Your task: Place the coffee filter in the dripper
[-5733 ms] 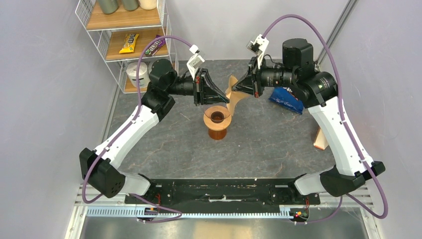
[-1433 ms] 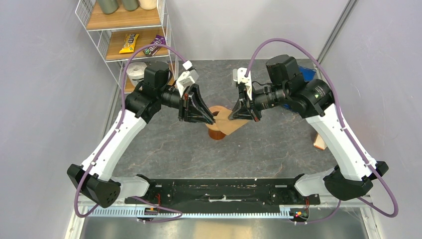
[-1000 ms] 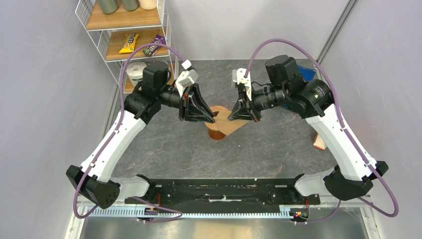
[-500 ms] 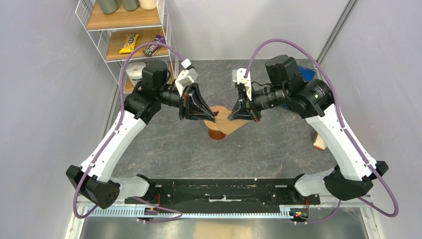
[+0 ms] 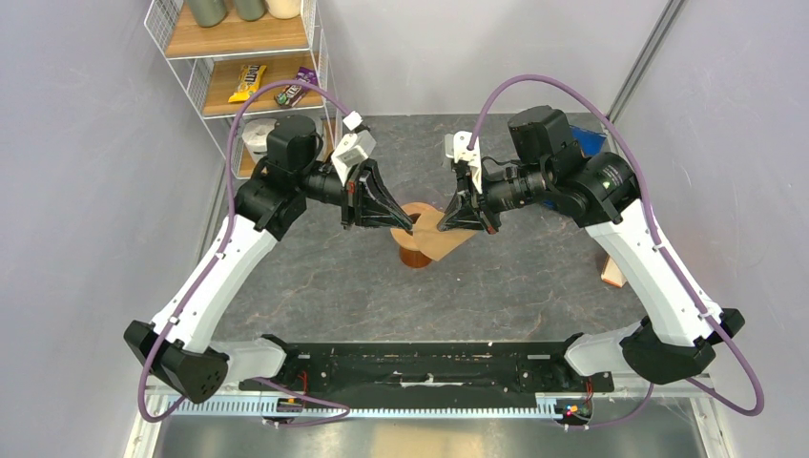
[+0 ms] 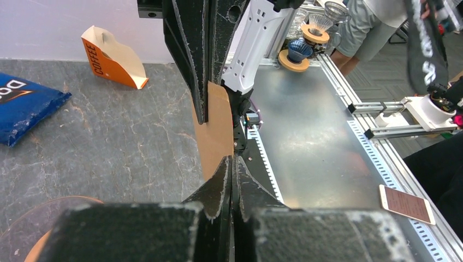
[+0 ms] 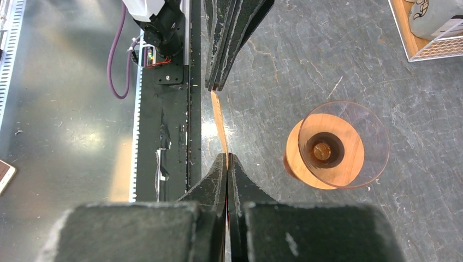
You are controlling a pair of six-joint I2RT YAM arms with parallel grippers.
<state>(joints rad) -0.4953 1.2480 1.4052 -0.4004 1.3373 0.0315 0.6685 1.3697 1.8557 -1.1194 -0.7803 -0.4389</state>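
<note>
Near tabletop [image 5: 496, 286] centre: dripper [image 7: 333, 150] stands upright, nothing in it yet
right tool [image 7: 226, 159]: clamped on one edge of the coffee filter [image 7: 220, 123]
left tool [image 6: 232, 164]: closed, tips on the opposite edge; looks like a pinch
coffee filter: flat, on edge, strung between both tools, just beside the dripper rim, not inside
step: opening and lining up the filter, I judge
next: spread the cone, centre it over the rim, lower point-first, then let go

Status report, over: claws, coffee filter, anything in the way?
Left claw, right claw: both shut on coffee filter, held flat between them. Filter beside dripper, not yet inside. Dripper mouth open, nothing in the way.
</note>
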